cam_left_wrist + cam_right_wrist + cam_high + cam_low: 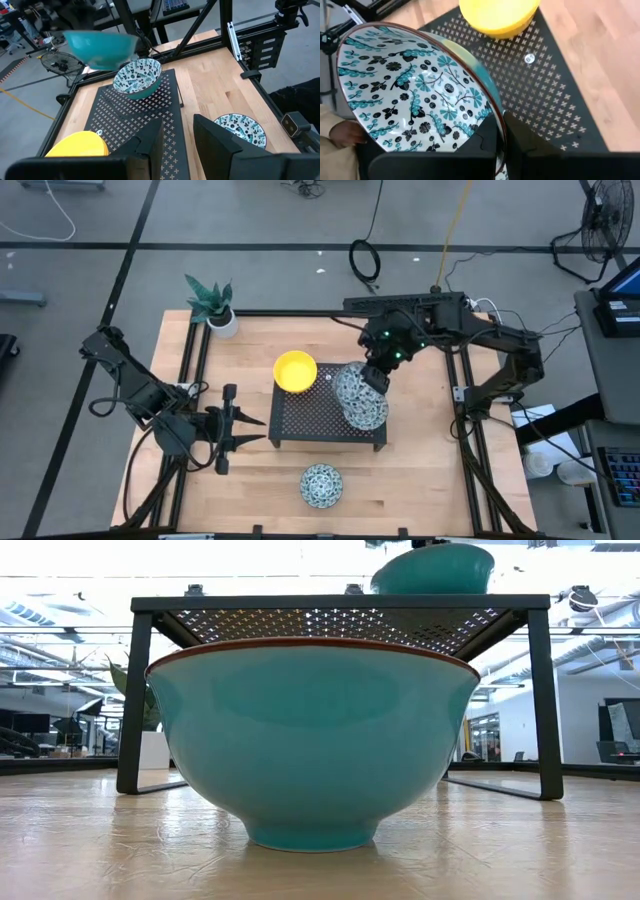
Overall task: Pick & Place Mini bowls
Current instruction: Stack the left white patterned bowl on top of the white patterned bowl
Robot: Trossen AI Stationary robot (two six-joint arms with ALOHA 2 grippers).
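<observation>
Teal-patterned white mini bowl (415, 90), red-brown rim, in right tool (501, 145).

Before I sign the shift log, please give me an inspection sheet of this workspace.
Surface: wooden table with a black perforated rack in the middle.
Job's things: yellow bowl and one patterned bowl on the rack; another patterned bowl on the table in front of it; a third, the held bowl, tilted over the rack.
Clutter: potted plant at a table corner.
Grippers: right gripper shut on the held bowl's rim; left gripper beside the rack, fingers apart, empty.
Cables: black coil and yellow cable on the floor.
Surroundings: fan.
</observation>
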